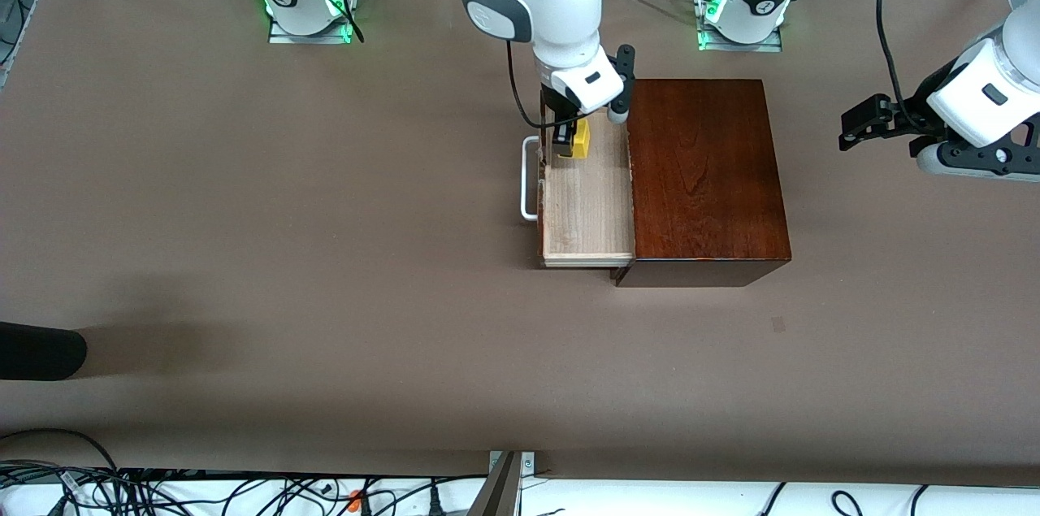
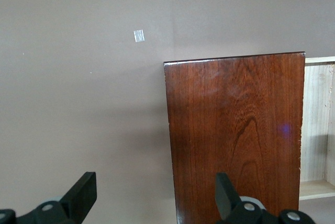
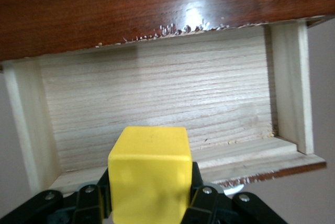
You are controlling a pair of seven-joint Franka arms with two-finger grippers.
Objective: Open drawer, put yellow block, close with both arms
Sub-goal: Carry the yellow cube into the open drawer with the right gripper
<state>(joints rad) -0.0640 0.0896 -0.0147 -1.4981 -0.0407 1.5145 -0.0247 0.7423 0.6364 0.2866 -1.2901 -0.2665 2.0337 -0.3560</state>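
The drawer (image 1: 587, 207) is pulled out of the dark mahogany box (image 1: 705, 175) toward the right arm's end; its white handle (image 1: 528, 179) shows at its front. My right gripper (image 1: 569, 139) is shut on the yellow block (image 1: 580, 140) and holds it over the drawer's tray, at the end nearer the robots' bases. In the right wrist view the block (image 3: 149, 174) sits between the fingers above the pale wood floor (image 3: 157, 98). My left gripper (image 1: 853, 130) is open and empty, in the air past the box toward the left arm's end; its view shows the box top (image 2: 235, 135).
A dark object (image 1: 36, 351) lies at the table's edge at the right arm's end. A small pale mark (image 1: 777, 324) is on the table nearer the camera than the box. Cables hang along the table's near edge.
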